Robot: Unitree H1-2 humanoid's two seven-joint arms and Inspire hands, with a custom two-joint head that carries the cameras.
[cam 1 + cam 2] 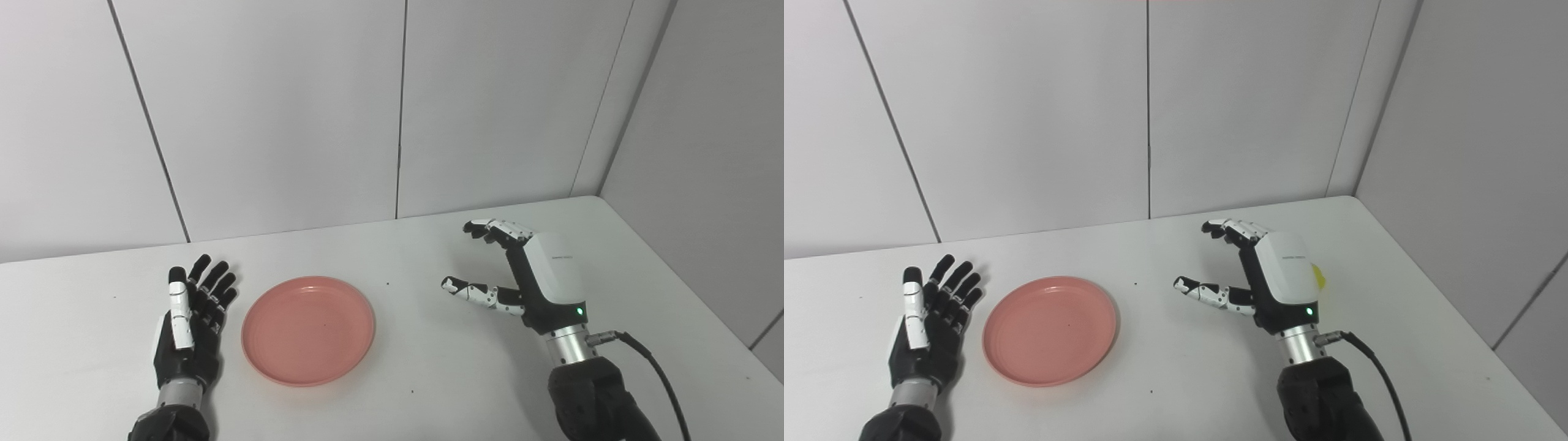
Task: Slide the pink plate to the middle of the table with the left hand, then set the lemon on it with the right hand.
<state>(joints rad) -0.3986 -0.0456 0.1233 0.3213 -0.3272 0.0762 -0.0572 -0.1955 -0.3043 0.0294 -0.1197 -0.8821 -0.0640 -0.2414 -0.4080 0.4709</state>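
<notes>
Basically, left eye view first: the pink plate (308,330) lay flat on the white surface (429,373), left of centre, and nothing was on it. The left hand (191,324) sat just beside the plate's left rim, not touching it, palm turned towards the plate, fingers (211,282) stretched and spread, holding nothing. The right hand (527,275) was well apart from the plate on the right side, raised a little over the surface, white back shell facing the camera. Its fingers (499,229) curled forward and the thumb (471,291) stuck out to the left with a wide gap between them; nothing was held in that gap. A green light showed near the wrist, and a black cable (658,373) ran off it towards the lower right. The lemon was hidden behind the hand in this view.

Right eye view: same layout, plate (1050,331) left of centre, left hand (928,327) open beside it, a small gap between the two. Right hand (1258,275) likewise open and empty. Here a small yellow sliver of the lemon (1319,277) peeked out past the right edge of the hand's white shell, on the surface behind the hand, far from the plate. Could not tell whether the hand touched it. Grey wall panels (1029,122) stood behind the surface.
</notes>
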